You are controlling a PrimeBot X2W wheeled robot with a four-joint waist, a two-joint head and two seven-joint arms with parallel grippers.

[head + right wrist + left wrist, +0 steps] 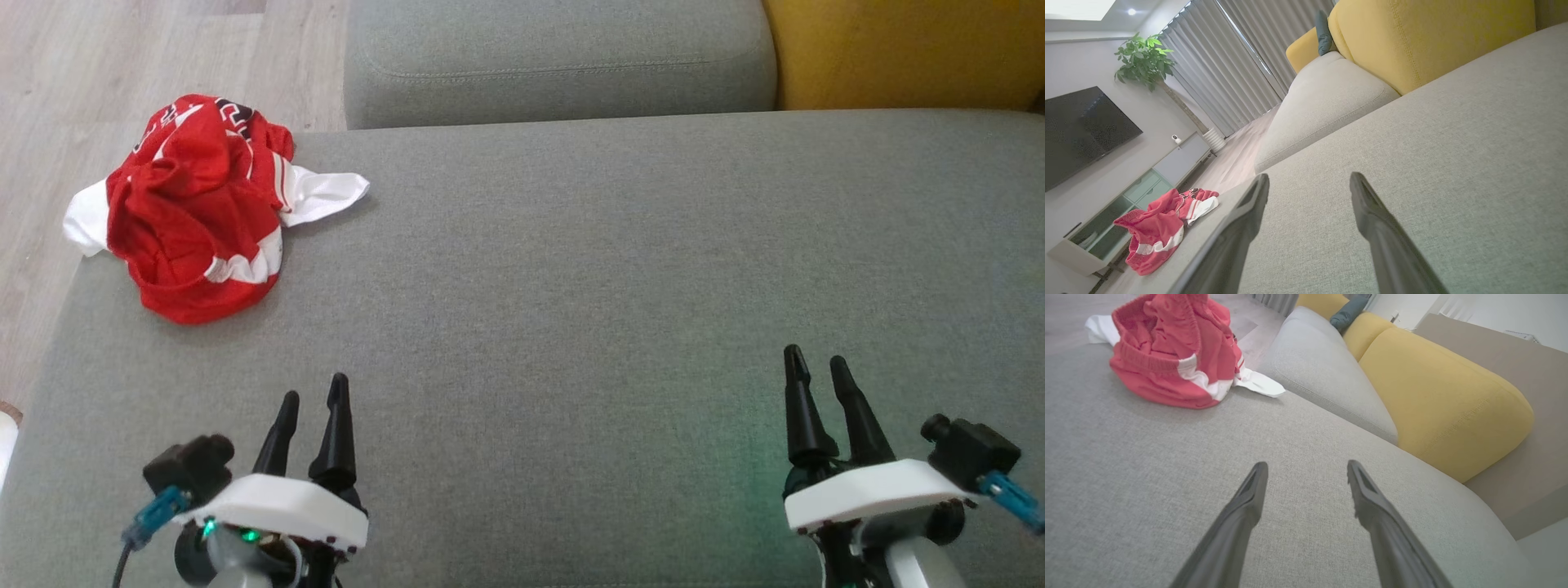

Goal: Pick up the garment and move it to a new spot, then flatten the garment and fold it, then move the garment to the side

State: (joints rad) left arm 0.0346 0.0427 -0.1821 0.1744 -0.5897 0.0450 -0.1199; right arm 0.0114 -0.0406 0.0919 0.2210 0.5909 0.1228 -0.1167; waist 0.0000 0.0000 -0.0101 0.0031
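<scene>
While left claw and right claw hover spread and empty: garment, red-and-white, crumpled, at far-left corner of grey sofa seat. Advised: left claw pinches a raised fold deeply, lifts clear, then carries it toward the centre.

Holding the right gripper over the grey seat cushion, fingers spread wide and gripping nothing. Seeing the red-and-white garment lying crumpled at the cushion's far corner, well apart from the fingers.

Left pincer, right pincer, black tapered fingers, white housings, apparently teal plugs
</scene>
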